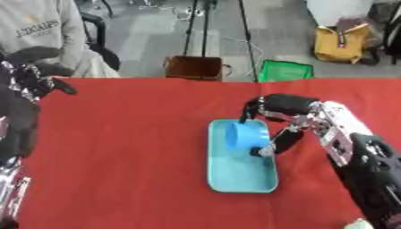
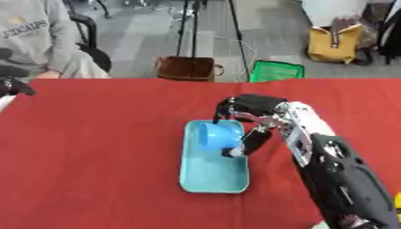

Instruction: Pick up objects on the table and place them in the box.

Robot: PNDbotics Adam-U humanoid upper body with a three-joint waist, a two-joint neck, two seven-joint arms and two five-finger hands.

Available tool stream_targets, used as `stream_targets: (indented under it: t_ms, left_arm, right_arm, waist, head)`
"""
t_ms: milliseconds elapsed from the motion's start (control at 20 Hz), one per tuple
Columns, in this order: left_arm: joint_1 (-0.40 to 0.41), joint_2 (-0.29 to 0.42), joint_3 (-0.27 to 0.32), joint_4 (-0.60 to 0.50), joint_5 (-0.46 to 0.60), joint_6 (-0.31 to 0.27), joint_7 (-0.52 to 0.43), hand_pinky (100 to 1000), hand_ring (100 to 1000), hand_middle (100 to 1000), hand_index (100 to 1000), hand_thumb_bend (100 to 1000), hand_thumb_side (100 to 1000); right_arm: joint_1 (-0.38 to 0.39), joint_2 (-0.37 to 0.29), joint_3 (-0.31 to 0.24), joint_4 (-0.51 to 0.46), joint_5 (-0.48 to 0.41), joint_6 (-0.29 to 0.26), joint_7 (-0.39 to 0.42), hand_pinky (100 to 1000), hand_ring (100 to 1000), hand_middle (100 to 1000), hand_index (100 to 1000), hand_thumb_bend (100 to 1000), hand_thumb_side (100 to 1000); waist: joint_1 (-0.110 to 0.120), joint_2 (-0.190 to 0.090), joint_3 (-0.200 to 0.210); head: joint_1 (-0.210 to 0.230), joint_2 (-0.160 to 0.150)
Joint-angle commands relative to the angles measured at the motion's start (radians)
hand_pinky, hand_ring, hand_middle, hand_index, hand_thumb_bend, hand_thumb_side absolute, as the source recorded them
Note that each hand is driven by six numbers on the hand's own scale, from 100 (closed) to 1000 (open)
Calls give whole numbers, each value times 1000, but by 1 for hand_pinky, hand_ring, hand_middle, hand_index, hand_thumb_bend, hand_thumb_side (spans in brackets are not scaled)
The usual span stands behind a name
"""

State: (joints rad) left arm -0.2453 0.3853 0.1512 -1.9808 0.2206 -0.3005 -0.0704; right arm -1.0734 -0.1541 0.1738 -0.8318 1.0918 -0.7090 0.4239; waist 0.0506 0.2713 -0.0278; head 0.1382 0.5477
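Left eye view
Table: red cloth (image 1: 125, 156) over the whole work surface
Box: a shallow light-blue tray (image 1: 241, 179) lying lengthwise at the middle of the cloth
Blue cup: a blue cup (image 1: 245, 136) on its side over the far end of the tray, mouth turned left
Right hand: the right hand (image 1: 283, 117) comes in from the right — fingers over the cup's top, thumb at its right side, curled round it
Left hand: the left hand (image 1: 23, 78) raised at the left edge, fingers relaxed and apart, holding nothing
Beyond the table: a brown box (image 1: 194, 68), a green bin (image 1: 286, 71) and a yellow bag (image 1: 343, 43) on the floor — none on the cloth

Right eye view
Left hand: only dark fingertips at the left edge
Near corner: something yellow (image 2: 397, 200) at the right edge, too small to make out
Way to the tray: nothing lies on the cloth just beside it
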Motion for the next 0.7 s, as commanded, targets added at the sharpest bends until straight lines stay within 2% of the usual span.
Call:
stream_targets:
  t_ms: [50, 100, 150, 200, 350, 500, 550, 700]
  left_arm:
    - [-5, 13, 3, -19, 3, 0, -3, 521, 658, 735, 809, 564, 757]
    - [-5, 14, 4, -19, 3, 0, -2, 521, 658, 735, 809, 564, 757]
    - [-4, 14, 4, -19, 2, 1, -2, 521, 658, 735, 809, 564, 757]
    - [-3, 14, 4, -19, 2, 1, -2, 521, 658, 735, 809, 564, 758]
    - [0, 15, 4, -19, 2, 3, -1, 521, 658, 735, 809, 565, 758]
    - [2, 17, 4, -19, 1, 4, -1, 521, 658, 735, 809, 566, 757]
    - [3, 17, 5, -19, 1, 4, -1, 521, 658, 735, 809, 565, 758]
    - [9, 19, 7, -19, -1, 5, 1, 520, 658, 735, 809, 565, 758]
  right_arm:
    - [-18, -5, 8, -20, -3, -198, 180, 702, 759, 788, 893, 732, 464]
    - [-17, -7, 13, -33, -29, -198, 178, 702, 759, 788, 893, 732, 464]
    - [-18, -11, 16, -48, -59, -198, 178, 705, 763, 795, 911, 751, 515]
    - [-19, -16, 20, -63, -89, -198, 182, 705, 764, 797, 913, 751, 521]
    - [-26, -33, 25, -116, -182, -198, 205, 708, 766, 800, 923, 729, 558]
    - [-34, -52, 23, -182, -283, -198, 220, 705, 764, 799, 922, 691, 568]
    - [-36, -60, 21, -207, -322, -198, 222, 699, 757, 792, 915, 655, 543]
    - [-35, -85, 9, -282, -432, -198, 209, 697, 755, 791, 914, 652, 537]
  waist:
    - [0, -24, -3]
    - [0, -24, -5]
    - [0, -26, -8]
    - [0, -26, -9]
    - [-2, -29, -15]
    - [-3, -33, -21]
    - [-4, -34, -23]
    - [-5, -37, -28]
  head:
    - [6, -8]
    - [8, -8]
    - [9, -7]
    - [10, -6]
    - [13, -4]
    - [17, -2]
    - [18, -1]
    - [24, 3]
